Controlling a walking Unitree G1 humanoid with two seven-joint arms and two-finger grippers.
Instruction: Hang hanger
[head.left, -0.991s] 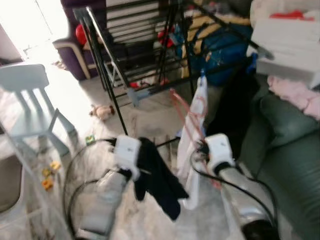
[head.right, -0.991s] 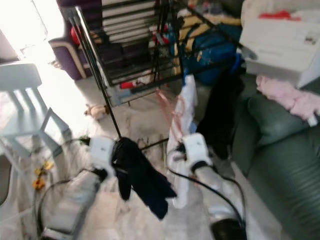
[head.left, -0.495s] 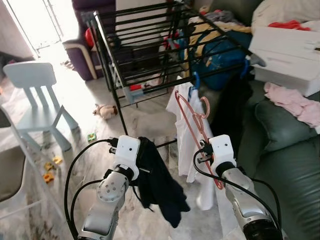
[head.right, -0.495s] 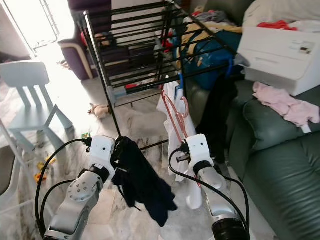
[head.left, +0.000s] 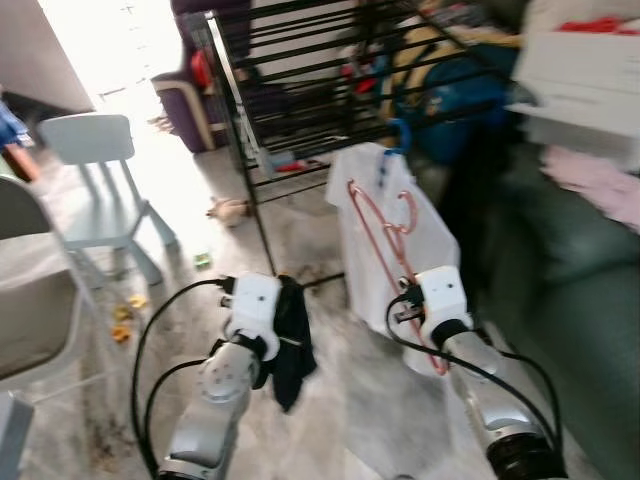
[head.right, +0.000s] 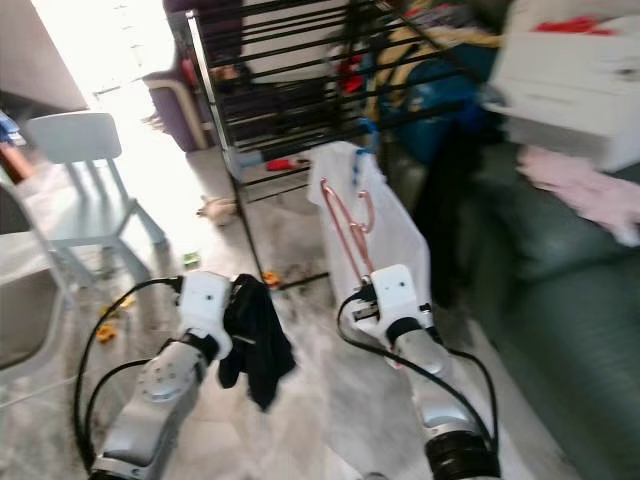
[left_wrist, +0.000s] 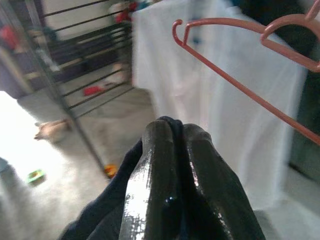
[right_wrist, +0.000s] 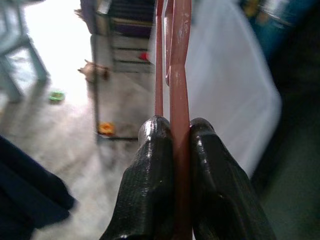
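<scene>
On a marble floor (head.left: 370, 400) before a black rack (head.left: 300, 90), the right tool (right_wrist: 172, 132) clamps a pink hanger (head.left: 385, 225); the left tool (left_wrist: 172, 135) pinches a dark cloth (head.left: 292, 335). A chair (head.left: 100, 170) stands left.

rack (head.left: 300, 90) behind shirt (head.left: 395, 240) | chair (head.left: 100, 190) left of rack | sofa (head.left: 575, 300) right

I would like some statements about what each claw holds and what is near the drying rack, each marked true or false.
1. The right claw grips a pink hanger. True.
2. The left claw is open and holds nothing. False: it is shut on a dark garment.
3. A white garment hangs at the black drying rack. True.
4. The small chair is red. False: it is pale blue.
</scene>
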